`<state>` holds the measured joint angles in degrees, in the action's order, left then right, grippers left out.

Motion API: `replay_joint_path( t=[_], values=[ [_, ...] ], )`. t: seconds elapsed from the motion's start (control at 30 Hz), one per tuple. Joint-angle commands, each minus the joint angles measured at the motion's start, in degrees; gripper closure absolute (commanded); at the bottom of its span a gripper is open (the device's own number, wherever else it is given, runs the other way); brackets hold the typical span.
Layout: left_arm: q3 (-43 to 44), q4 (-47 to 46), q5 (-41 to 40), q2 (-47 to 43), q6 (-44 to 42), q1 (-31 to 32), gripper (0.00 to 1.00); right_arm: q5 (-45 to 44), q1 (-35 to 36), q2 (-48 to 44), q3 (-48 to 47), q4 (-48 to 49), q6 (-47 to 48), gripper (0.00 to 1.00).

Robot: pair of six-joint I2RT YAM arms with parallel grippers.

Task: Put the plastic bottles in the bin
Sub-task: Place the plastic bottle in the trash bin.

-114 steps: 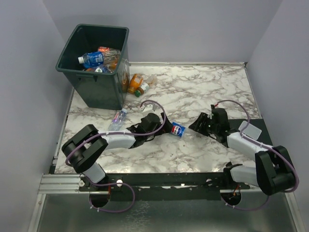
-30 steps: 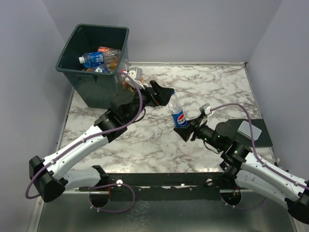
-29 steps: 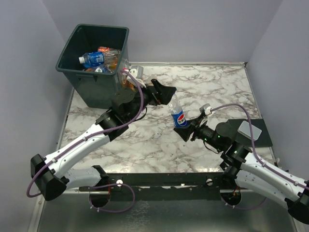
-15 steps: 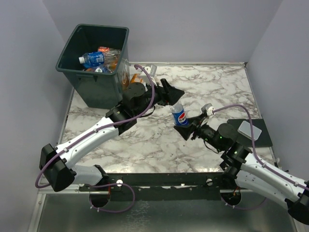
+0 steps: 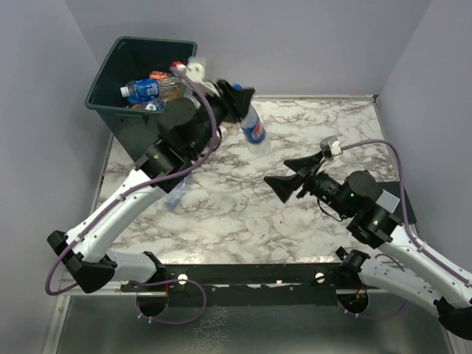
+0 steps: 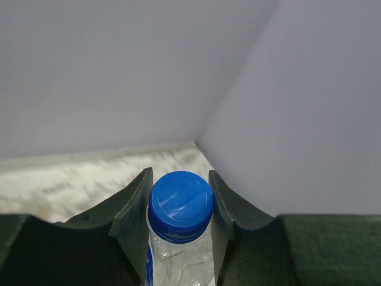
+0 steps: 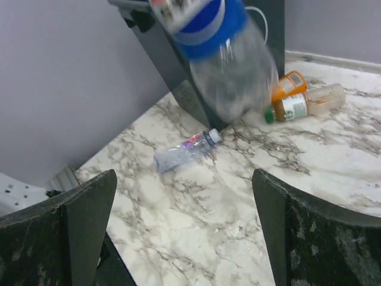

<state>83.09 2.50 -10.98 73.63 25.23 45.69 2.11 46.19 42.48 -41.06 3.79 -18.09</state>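
Observation:
My left gripper [image 5: 243, 103] is raised next to the bin [image 5: 105, 75] and shut on the neck of a clear plastic bottle [image 5: 255, 134] with a blue label, which hangs below it. The left wrist view has that bottle's blue cap [image 6: 180, 205] pinched between the fingers [image 6: 134, 208] of the left gripper [image 6: 180, 173]. My right gripper [image 5: 276, 171] stands wide open above the table's middle, holding nothing. In the right wrist view the right gripper [image 7: 183, 179] faces the blurred hanging bottle [image 7: 229, 56]. Several bottles [image 5: 147, 90] lie in the bin.
A clear bottle [image 7: 187, 152] lies flat on the marble table [image 5: 324, 125] near the bin's foot, seen from above as a bottle [image 5: 175, 195] beside my left arm. Two orange-tinted bottles [image 7: 289, 84] [image 7: 305, 103] lie against the bin's right side. Grey walls close in the table.
The left gripper closed on the blue-labelled bottle's neck and lifted it up and back toward the bin. The right gripper let the bottle go, opened wide and drew back slightly.

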Motion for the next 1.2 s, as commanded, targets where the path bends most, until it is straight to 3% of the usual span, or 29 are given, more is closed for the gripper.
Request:
replay_joint_path(
  t=[0.0, 0.13, 0.27, 0.37, 0.5, 0.6, 0.63, 0.7, 0.8, 1.0, 1.17],
  values=[
    [13.5, -3.2, -20.3, -0.3, -19.6, -3.5, 1.00, 4.2, 0.4, -0.7, -4.2, -6.9, -3.7, 0.00],
    [16.2, -18.7, -26.1, 0.5, -33.7, -6.2, 1.00, 5.5, 0.4, -2.6, -2.1, -5.9, -5.2, 0.00],
    [23.3, -19.2, -30.2, 6.9, -42.7, -12.6, 1.00, 6.1, 0.4, -2.5, 0.6, -4.9, -7.6, 0.00],
    [21.2, -21.0, -33.1, 9.1, -42.2, -19.2, 1.00, 4.7, 0.4, -1.8, 1.9, -4.2, -9.9, 0.00],
    [19.8, -15.9, -33.7, 12.0, -30.1, -29.7, 1.00, -0.4, 0.4, 0.3, 2.2, -4.2, -12.6, 0.00],
    [19.0, -13.7, -34.1, 15.0, -24.8, -33.7, 1.00, -6.1, 0.4, 3.1, 2.1, -4.2, -15.2, 0.00],
    [18.9, -13.7, -34.5, 15.7, -23.8, -33.9, 0.93, -7.6, 0.4, 4.3, 1.8, -4.2, -16.2, 0.00],
    [18.6, -13.4, -32.1, 15.9, -22.6, -33.8, 0.52, -10.0, 0.4, 6.8, 1.6, -2.4, -17.3, 0.00],
    [19.9, -11.5, -28.9, 15.0, -20.7, -33.6, 0.03, -13.4, 0.4, 11.7, -0.1, -1.9, -18.8, 0.00],
    [18.7, -9.0, -24.2, 7.8, -17.6, -32.0, 0.01, -19.3, -0.2, 24.8, -7.1, -1.3, -21.8, 0.00],
    [10.2, -5.7, -18.1, -0.2, -13.2, -27.1, 0.01, -15.3, -6.1, 41.3, -16.4, -0.2, -26.6, 0.00]
  ],
)
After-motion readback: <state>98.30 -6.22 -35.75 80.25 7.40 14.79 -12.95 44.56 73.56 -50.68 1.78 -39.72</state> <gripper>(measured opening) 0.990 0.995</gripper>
